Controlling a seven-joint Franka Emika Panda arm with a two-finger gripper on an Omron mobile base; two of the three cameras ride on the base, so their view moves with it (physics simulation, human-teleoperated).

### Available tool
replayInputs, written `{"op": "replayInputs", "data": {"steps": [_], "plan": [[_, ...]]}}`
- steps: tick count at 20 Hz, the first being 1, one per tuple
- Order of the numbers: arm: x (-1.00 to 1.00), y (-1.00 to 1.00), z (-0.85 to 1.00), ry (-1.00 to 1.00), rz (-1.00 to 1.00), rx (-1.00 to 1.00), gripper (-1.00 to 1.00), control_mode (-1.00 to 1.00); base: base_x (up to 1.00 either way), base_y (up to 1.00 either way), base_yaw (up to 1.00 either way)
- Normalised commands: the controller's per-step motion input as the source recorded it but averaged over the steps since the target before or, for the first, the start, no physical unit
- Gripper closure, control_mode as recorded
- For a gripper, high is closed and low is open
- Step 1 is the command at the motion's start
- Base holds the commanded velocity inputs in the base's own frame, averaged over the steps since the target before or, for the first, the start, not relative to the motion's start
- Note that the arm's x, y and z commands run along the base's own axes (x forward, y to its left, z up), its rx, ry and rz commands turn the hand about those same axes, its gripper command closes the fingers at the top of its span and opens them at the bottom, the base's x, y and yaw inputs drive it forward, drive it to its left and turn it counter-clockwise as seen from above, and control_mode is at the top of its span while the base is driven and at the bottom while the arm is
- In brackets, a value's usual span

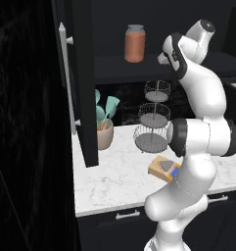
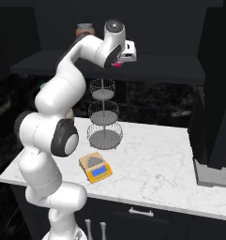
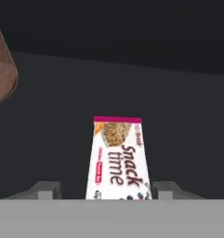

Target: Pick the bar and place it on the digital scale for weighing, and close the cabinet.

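The arm reaches up into the open black wall cabinet [image 1: 82, 73], whose left door stands swung outward with its long silver handle [image 1: 68, 78] facing the camera. In the hand view the snack bar [image 3: 117, 158] lies flat on the dark cabinet shelf [image 3: 178, 107], lengthwise away from the camera, its magenta far end uppermost in the picture and its near end between the two fingertips. The gripper [image 3: 106, 189] straddles that near end; one fingertip [image 3: 43, 189] shows clear of the wrapper's edge on its side, and the other sits just beside the wrapper. Whether the jaws are pressing the bar cannot be told. In the right base view a sliver of magenta [image 2: 117, 65] shows under the hand at shelf level.

A brown jar [image 1: 134, 43] with a grey lid stands on the same shelf, to the left of the hand. Below, on the white marble counter [image 2: 152, 164], the orange digital scale [image 2: 95, 167] rests with its grey plate bare, near the foot of the three-tier wire basket [image 2: 103, 115]. A utensil crock [image 1: 105, 133] with teal spatulas stands by the open door.
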Motion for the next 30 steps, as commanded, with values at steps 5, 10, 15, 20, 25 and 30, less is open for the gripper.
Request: {"op": "replayInputs", "data": {"steps": [5,10,15,20,25,30], "plan": [[0.00,0.33,-0.83,0.01,0.10,-0.09,1.00,-1.00,0.00,0.00,0.00],[-0.33,0.09,-0.78,0.01,0.11,-0.06,1.00,-1.00,0.00,0.00,0.00],[-0.94,-0.21,-0.51,0.03,0.02,-0.01,1.00,-1.00,0.00,0.00,0.00],[-1.00,-0.08,-0.09,0.01,0.00,0.00,1.00,-1.00,0.00,0.00,0.00],[-1.00,-0.09,-0.07,0.09,0.00,0.00,1.00,-1.00,0.00,0.00,0.00],[-1.00,-0.10,-0.27,0.16,-0.01,0.03,1.00,-1.00,0.00,0.00,0.00]]}}
